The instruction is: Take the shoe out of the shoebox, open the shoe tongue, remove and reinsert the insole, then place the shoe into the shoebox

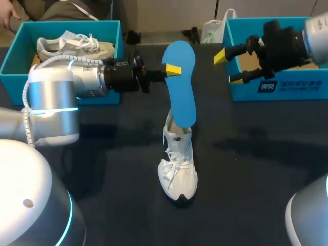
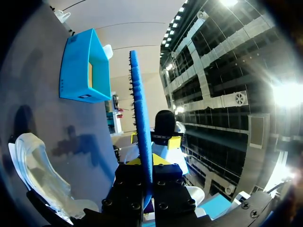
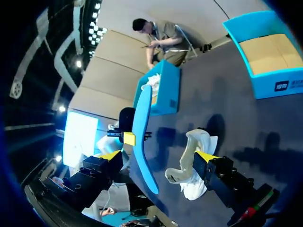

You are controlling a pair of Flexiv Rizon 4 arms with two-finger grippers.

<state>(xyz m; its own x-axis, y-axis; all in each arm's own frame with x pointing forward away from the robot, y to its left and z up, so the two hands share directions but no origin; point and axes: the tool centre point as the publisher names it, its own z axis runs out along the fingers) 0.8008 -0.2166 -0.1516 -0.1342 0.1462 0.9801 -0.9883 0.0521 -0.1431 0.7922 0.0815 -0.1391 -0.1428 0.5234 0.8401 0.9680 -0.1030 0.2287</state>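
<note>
A blue insole [image 1: 182, 82] hangs upright above the table, its lower end over the heel of a white shoe [image 1: 178, 166] that stands on the dark table. My left gripper [image 1: 169, 70] is shut on the insole's edge near its upper end. In the left wrist view the insole [image 2: 141, 118] runs edge-on out from between the fingers, with the shoe [image 2: 38, 175] beside and below. My right gripper [image 1: 229, 66] stands open to the right of the insole, apart from it. In the right wrist view the insole [image 3: 142, 132] and shoe [image 3: 194, 165] lie ahead of the open gripper [image 3: 158, 156].
A blue shoebox [image 1: 10, 61] at the back left holds a second pale shoe [image 1: 74, 45]. Another blue shoebox [image 1: 277, 87] at the back right shows a bare cardboard bottom, just behind my right gripper. A white bag [image 1: 212, 28] stands between the boxes at the far edge.
</note>
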